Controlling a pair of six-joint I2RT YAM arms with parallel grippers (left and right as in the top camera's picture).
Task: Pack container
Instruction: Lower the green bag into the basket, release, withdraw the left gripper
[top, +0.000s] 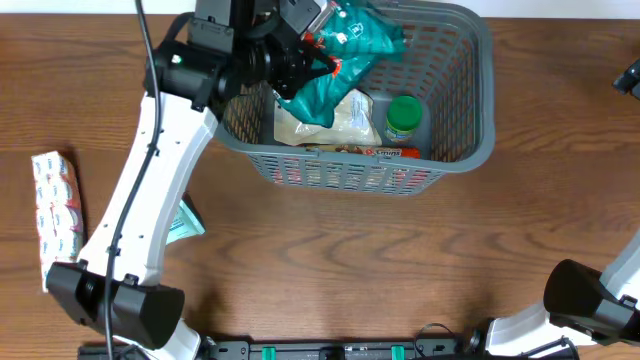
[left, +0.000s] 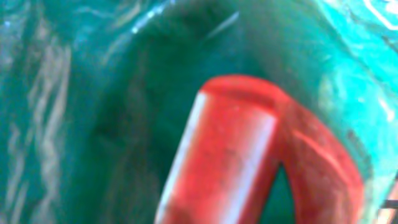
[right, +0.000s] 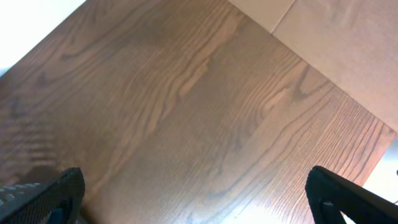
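Note:
The dark grey lattice basket (top: 482, 95) stands at the back centre of the table. It holds a beige pouch (top: 347, 118), a green-lidded jar (top: 404, 115) and a red-labelled item (top: 372, 152) along its front wall. My left gripper (top: 318, 58) is over the basket's left half, shut on a teal bag (top: 352, 45) that hangs into the basket. The left wrist view is filled by that teal bag (left: 93, 112) and its red marking (left: 249, 155); the fingers are hidden there. My right gripper (right: 199, 202) is open and empty over bare wood, and shows at the overhead view's far right edge (top: 628, 78).
A white packet with red print (top: 55, 210) lies at the table's left. A small teal packet (top: 186, 222) lies partly under the left arm. The table's edge and a pale floor (right: 348, 43) show in the right wrist view.

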